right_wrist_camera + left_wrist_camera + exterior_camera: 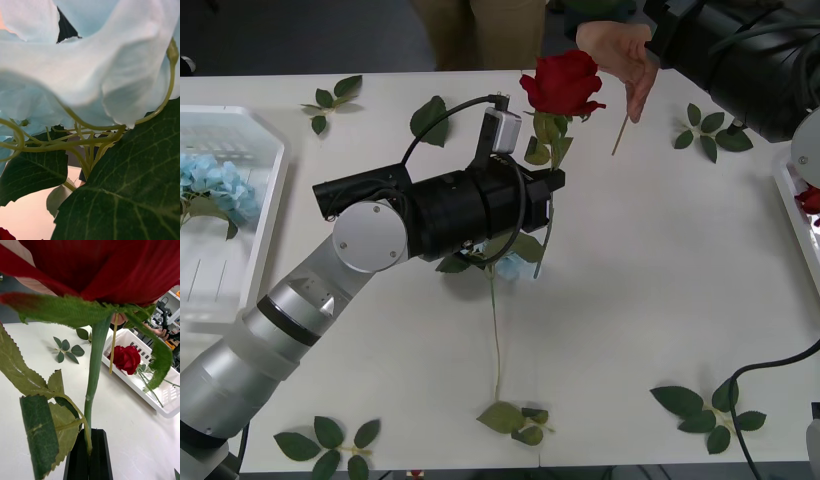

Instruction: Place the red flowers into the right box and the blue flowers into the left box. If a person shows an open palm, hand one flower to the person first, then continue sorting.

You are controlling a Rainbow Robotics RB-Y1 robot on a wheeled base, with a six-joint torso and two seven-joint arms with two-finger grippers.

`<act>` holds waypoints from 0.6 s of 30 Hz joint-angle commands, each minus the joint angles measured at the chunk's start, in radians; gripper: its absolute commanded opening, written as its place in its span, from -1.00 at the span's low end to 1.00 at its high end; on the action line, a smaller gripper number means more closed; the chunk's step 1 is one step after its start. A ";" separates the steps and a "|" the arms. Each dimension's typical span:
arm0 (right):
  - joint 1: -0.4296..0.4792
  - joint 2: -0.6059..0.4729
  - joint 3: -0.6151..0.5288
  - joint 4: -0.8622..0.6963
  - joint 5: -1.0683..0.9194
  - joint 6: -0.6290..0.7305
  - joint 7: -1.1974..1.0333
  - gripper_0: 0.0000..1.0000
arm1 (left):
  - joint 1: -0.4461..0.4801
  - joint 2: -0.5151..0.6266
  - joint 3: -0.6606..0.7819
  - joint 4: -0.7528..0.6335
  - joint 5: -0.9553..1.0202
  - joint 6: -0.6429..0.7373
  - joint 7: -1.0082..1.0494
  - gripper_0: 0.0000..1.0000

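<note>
The red rose (563,82) has matt, velvety cloth-like petals and a smooth plastic-looking stem, the blue flower (93,67) shows soft fabric petals (its leaf finely veined), the right box (165,405) is glossy white plastic, the tabletop (660,280) smooth matt white.

Rose (563,82) mid-table, far side, just beside a person's hand (620,52). Hydrangea (218,187) in left box (268,190). Another rose (126,358) in right box (165,408).
</note>
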 commanded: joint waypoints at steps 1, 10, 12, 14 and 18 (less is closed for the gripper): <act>-0.038 0.016 -0.006 -0.017 0.019 -0.017 -0.029 -0.33 | -0.028 -0.004 -0.010 -0.017 0.016 -0.011 -0.079 -1.00; -0.021 -0.034 -0.027 -0.017 -0.053 -0.016 -0.029 0.56 | -0.028 -0.004 -0.010 -0.017 0.017 -0.011 -0.079 -1.00; 0.002 -0.090 -0.036 -0.017 -0.145 -0.016 -0.026 0.57 | -0.028 -0.004 -0.010 -0.017 0.017 -0.011 -0.080 -1.00; 0.042 -0.166 -0.045 -0.023 -0.262 -0.016 -0.018 0.58 | -0.028 -0.004 -0.010 -0.017 0.017 -0.011 -0.082 -1.00; 0.137 -0.307 -0.064 -0.054 -0.435 -0.016 0.000 0.58 | -0.028 -0.004 -0.011 -0.017 0.021 -0.011 -0.082 -1.00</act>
